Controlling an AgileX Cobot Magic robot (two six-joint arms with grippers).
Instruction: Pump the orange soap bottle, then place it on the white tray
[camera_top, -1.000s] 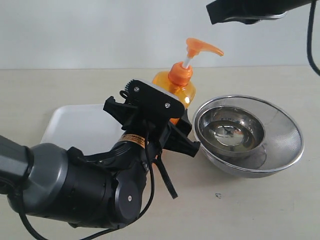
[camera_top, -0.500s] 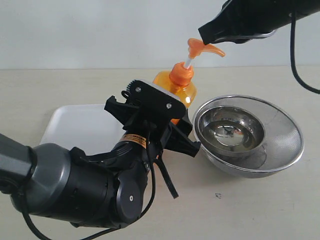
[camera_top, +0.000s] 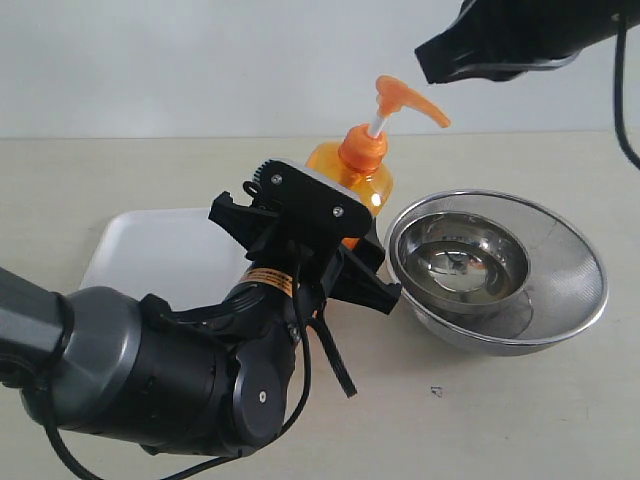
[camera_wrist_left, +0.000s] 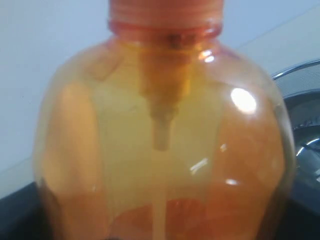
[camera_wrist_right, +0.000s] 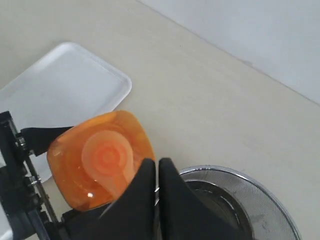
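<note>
The orange soap bottle (camera_top: 352, 172) stands upright on the table between the white tray (camera_top: 150, 250) and the steel bowls. My left gripper (camera_top: 330, 235) is shut on its body from the near side, and the bottle (camera_wrist_left: 160, 130) fills the left wrist view. The orange pump head (camera_top: 405, 98) is up on its white stem. My right gripper (camera_top: 428, 55) hangs shut just above the pump spout, apart from it. In the right wrist view its closed fingertips (camera_wrist_right: 157, 164) sit beside the bottle top (camera_wrist_right: 102, 155), with the tray (camera_wrist_right: 65, 85) beyond.
Two nested round steel bowls (camera_top: 497, 270) stand right of the bottle, close to its base; their rim (camera_wrist_right: 235, 172) shows under my right fingers. The left arm's bulky black body (camera_top: 160, 370) fills the near left of the table.
My right gripper came down onto the pump head half a second ago, then rose up and to the right off it. The left gripper and the bottle have not moved.
</note>
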